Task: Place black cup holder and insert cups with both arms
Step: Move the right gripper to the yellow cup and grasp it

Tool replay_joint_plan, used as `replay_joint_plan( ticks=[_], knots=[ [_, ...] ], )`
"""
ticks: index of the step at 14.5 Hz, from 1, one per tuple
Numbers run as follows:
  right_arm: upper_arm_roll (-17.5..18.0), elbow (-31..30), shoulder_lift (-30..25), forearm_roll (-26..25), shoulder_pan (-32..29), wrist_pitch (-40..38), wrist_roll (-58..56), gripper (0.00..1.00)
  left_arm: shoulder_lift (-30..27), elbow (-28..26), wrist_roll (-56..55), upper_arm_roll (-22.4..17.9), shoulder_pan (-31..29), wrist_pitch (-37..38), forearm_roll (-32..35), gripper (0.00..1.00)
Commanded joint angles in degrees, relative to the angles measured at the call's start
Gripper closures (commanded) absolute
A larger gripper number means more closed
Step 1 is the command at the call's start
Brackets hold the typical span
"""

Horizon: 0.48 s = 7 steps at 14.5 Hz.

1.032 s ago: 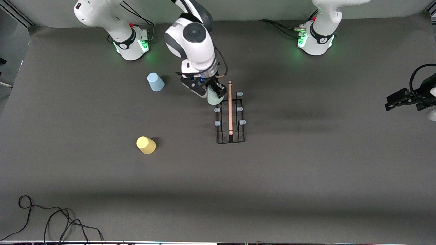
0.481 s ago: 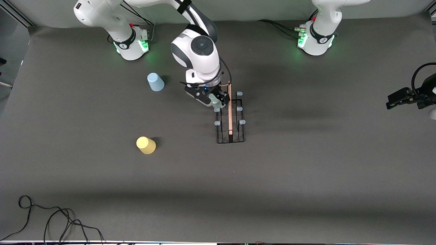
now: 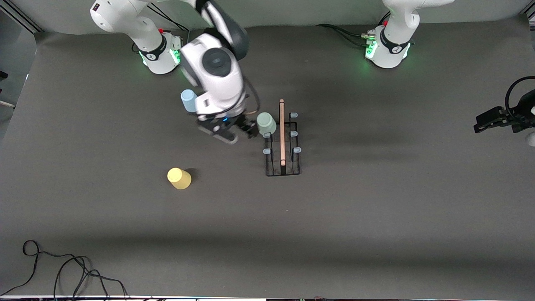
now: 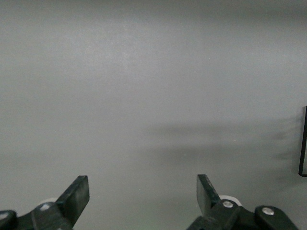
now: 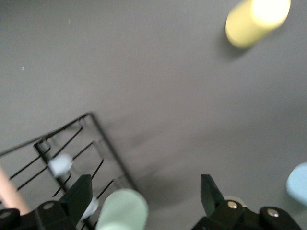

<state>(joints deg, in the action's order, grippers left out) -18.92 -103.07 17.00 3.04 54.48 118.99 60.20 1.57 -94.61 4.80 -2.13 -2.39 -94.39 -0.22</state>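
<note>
Right tool spread and empty beside the rack, grey-green cup already pegged, blue cup closest; left tool spread, waiting.

The right gripper hangs open mid-table; the left gripper waits open at its end.

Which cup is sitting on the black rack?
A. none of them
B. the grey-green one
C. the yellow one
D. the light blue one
B: the grey-green cup sits upside down on a peg of the black cup holder, while the yellow cup and the light blue cup stand apart on the table.
</note>
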Motion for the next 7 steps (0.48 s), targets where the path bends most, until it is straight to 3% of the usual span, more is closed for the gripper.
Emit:
replay_joint_plan(
  ticks=[1, 3, 7],
  knots=[
    [-4.97, 0.5, 0.93, 2.56, -1.99, -0.34, -15.24, 0.0, -0.43, 0.83, 0.21, 0.19, -0.42, 1.67, -0.66, 0.0],
    [-5.25, 0.33, 1.45, 6.18, -7.51, -0.25, -25.79, 0.0, -0.43, 0.83, 0.21, 0.19, -0.42, 1.76, -0.57, 0.0],
    [-5.25, -0.37, 4.61, 6.54, -14.03, 2.99, -35.4, 0.0, -0.43, 0.83, 0.21, 0.19, -0.42, 1.93, -0.57, 0.0]
  ],
)
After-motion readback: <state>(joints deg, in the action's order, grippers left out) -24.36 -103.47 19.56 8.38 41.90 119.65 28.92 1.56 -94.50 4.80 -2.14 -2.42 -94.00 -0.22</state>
